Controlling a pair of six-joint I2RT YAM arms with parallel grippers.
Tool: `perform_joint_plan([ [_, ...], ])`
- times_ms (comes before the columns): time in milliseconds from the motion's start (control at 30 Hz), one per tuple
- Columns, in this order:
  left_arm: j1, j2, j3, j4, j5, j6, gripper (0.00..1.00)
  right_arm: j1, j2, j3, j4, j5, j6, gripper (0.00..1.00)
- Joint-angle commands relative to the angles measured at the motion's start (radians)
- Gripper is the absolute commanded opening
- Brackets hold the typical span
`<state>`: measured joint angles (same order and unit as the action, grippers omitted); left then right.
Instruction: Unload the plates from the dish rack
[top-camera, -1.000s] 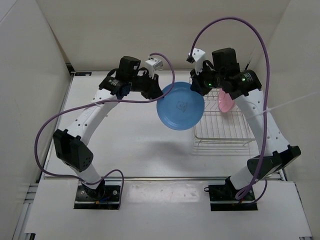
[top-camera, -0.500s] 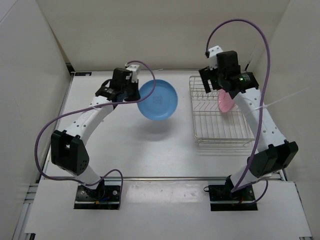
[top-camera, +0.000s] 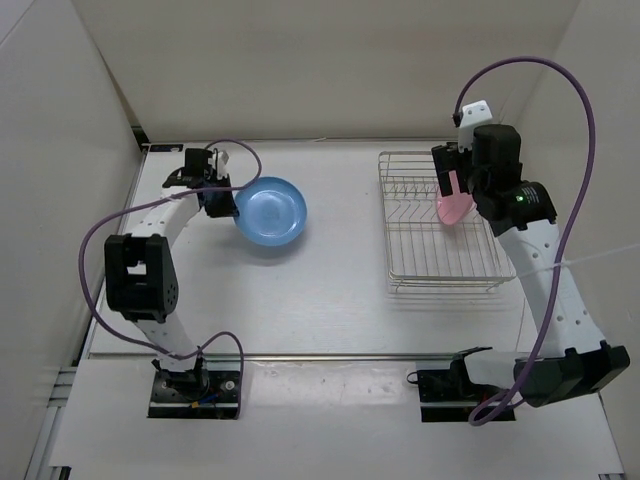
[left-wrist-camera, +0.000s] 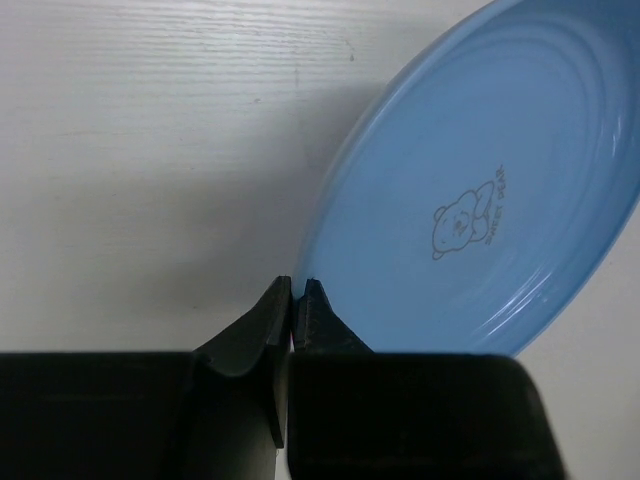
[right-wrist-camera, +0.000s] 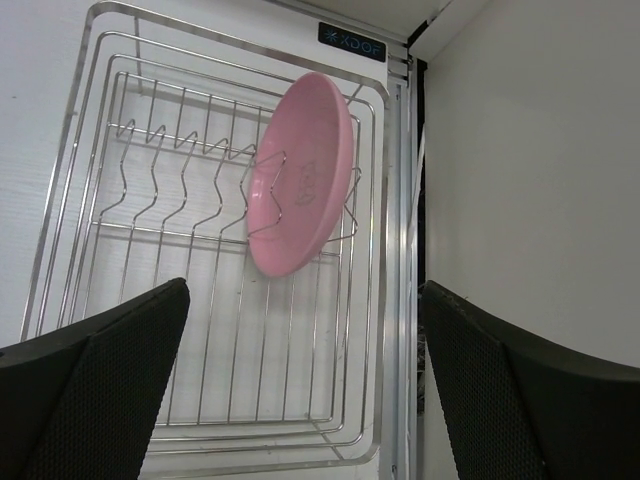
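Blue plate (left-wrist-camera: 470, 200) was clamped at its rim in L hand (left-wrist-camera: 297, 292), tilted over the counter (top-camera: 320, 300) at far left; couldn't tell if it touched. Pink plate (right-wrist-camera: 300, 175) stood upright btwn the dish rack (top-camera: 430, 255) dividers, R hand (top-camera: 448, 175) above it w/ fingers wide apart.

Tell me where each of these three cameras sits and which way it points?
Top external: fixed high behind the arms, looking down on the table; both whole arms show, bases nearest.
Left wrist: on the left arm, looking along its shut left pincer, which clamps the rim of the blue plate.
Right wrist: on the right arm, looking down past its open right pincer at the pink plate propped in the dish rack.
Shared: top and right wrist both show that plate and rack.
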<state>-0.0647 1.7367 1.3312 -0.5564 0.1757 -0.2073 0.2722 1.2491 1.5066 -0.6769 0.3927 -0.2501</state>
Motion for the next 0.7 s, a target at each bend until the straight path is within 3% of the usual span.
perform_joint_plan([
  [0,0.025,0.033,0.072,-0.016,0.111,-0.007,0.11,-0.021,-0.008,-0.028,0.054,0.009,0.001,1.00],
  [167,0.097,0.220,0.212,-0.114,0.266,-0.020,0.11,-0.042,-0.008,-0.037,0.054,-0.014,0.011,1.00],
  [433,0.074,0.357,0.284,-0.145,0.298,-0.007,0.13,-0.051,0.001,-0.055,0.073,0.011,0.002,1.00],
  [500,0.065,0.383,0.295,-0.145,0.307,-0.007,0.24,-0.051,0.012,-0.045,0.073,0.029,-0.009,1.00],
  [533,0.065,0.383,0.295,-0.154,0.327,-0.007,0.43,-0.051,0.012,-0.036,0.073,0.029,-0.018,1.00],
  [600,0.065,0.394,0.295,-0.166,0.327,0.002,0.59,-0.051,0.021,-0.025,0.063,0.038,-0.028,1.00],
  [667,0.074,0.385,0.295,-0.166,0.327,0.011,0.87,-0.051,0.033,-0.025,0.063,0.048,-0.037,1.00],
])
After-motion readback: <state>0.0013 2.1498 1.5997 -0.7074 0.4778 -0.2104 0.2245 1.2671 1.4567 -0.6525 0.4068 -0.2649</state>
